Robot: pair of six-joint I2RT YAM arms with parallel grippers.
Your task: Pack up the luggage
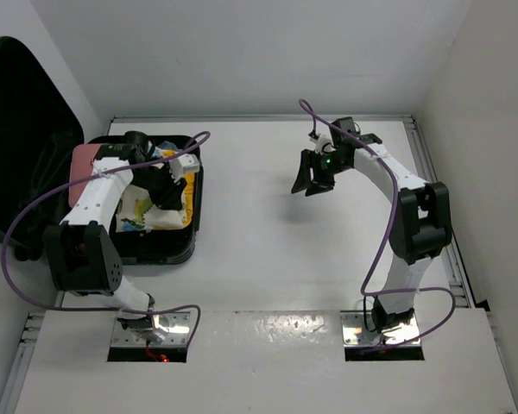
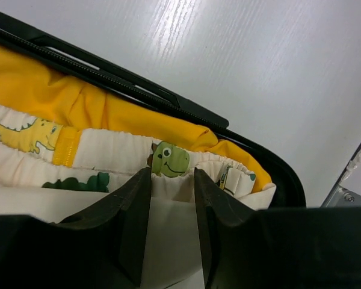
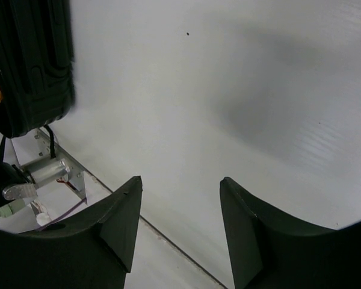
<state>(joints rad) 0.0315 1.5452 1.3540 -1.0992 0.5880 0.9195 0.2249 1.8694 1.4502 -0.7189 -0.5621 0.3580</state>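
Along the left edge of the white table (image 1: 268, 250) lies the luggage (image 1: 168, 254), open, its black base flat on the surface and its lid (image 1: 17, 129) standing up beyond the edge against the wall. Clothes fill the base: a yellow garment (image 2: 96, 102) runs along the zippered rim, and a cream dinosaur-print cloth (image 2: 108, 150) lies on top of it, with something pink (image 1: 86, 157) at the far left corner of the case. The left gripper (image 1: 168, 185) reaches down into the case, and its wrist view shows the fingers set narrow with a fold of the dinosaur-print cloth pinched between them. The right gripper (image 1: 311, 181) hangs above the bare table toward the far edge, about midway across and well apart from the luggage; its jaws stand wide with nothing between them, only white surface showing through the gap in its wrist view.
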